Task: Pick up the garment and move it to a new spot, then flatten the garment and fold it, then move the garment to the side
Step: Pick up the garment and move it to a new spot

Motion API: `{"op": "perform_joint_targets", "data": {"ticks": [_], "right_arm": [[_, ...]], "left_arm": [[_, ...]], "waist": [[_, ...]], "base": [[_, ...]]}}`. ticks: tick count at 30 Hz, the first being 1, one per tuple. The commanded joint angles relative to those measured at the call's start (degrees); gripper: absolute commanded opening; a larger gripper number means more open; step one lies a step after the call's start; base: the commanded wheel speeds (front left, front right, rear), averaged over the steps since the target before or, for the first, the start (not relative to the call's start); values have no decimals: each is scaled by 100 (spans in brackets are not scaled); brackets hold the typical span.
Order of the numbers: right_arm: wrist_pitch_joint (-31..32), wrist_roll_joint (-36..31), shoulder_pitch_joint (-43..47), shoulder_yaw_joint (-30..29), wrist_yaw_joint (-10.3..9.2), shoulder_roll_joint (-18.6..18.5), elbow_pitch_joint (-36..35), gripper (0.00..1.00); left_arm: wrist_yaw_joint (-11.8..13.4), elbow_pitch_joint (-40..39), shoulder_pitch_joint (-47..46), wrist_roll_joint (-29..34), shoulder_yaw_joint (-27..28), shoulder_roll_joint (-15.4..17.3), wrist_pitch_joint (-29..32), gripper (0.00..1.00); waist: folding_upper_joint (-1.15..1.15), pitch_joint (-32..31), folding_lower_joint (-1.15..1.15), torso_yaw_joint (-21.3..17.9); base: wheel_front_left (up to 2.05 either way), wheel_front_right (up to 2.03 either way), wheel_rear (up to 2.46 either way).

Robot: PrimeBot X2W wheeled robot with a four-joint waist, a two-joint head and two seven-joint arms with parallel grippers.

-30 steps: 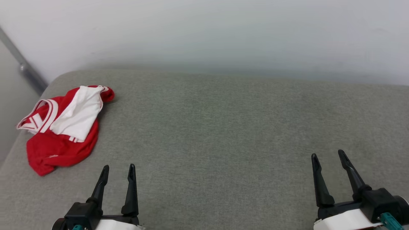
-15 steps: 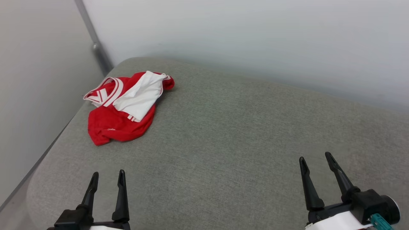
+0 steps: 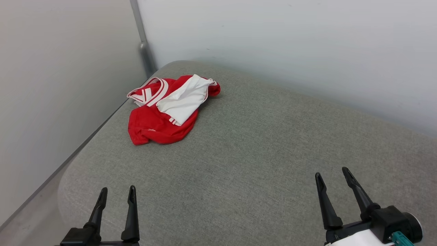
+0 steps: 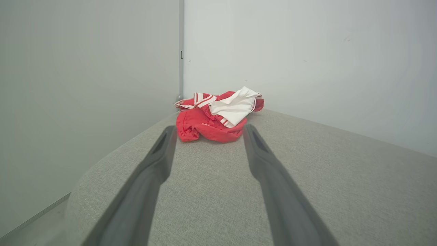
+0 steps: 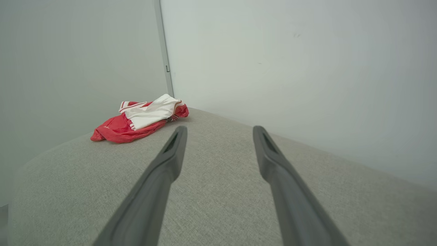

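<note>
The garment (image 3: 167,112), red with a white sleeve on top and striped trim, lies crumpled near the far left corner of the grey cushioned surface (image 3: 259,147). My left gripper (image 3: 117,194) stands open at the near left edge, well short of the garment, with nothing between its fingers. In the left wrist view the garment (image 4: 218,116) lies straight ahead, beyond the left gripper's (image 4: 209,131) tips. My right gripper (image 3: 332,175) is open and empty at the near right. From the right wrist the garment (image 5: 140,119) shows far off to the left of the right gripper (image 5: 218,131).
Pale walls (image 3: 290,44) meet in a corner right behind the garment, with a grey vertical strip (image 3: 142,41) at the joint. The cushion's rounded left edge (image 3: 68,171) drops to a narrow strip of floor along the left wall.
The head camera has swung left, so the garment now sits nearer the picture's middle and the room corner shows. Both grippers stay open and low in the picture.
</note>
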Motion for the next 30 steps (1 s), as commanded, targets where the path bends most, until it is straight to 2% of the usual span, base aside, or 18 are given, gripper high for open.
{"op": "perform_joint_targets", "data": {"ticks": [1, 14, 23, 27, 30], "right_arm": [[-12, 5, 24, 7, -2, 3, 20, 100], [-12, -20, -47, 3, -2, 3, -45, 100], [-12, -282, -322, 20, -2, 2, -255, 100], [-12, -493, -507, 55, -2, 2, -425, 100], [-12, -392, -666, 42, -2, 2, -613, 100]], "left_arm": [[-24, -10, 28, 7, -2, -6, -16, 100], [-91, -30, -80, -91, 59, -5, -16, 100], [-150, 89, -634, -222, 307, -9, -16, 100], [-182, 39, -1191, -201, 495, 230, -15, 100], [-188, 258, -1706, -473, 415, 648, -15, 100]], "waist": [[0, -14, 0, 24], [0, 125, 0, -129], [0, 694, 0, -519], [0, 1191, 0, -776], [0, 1591, 0, -977]], "base": [[0, 0, 0], [0, 0, 0], [0, 0, 0], [0, 0, 0], [0, 0, 0]]}}
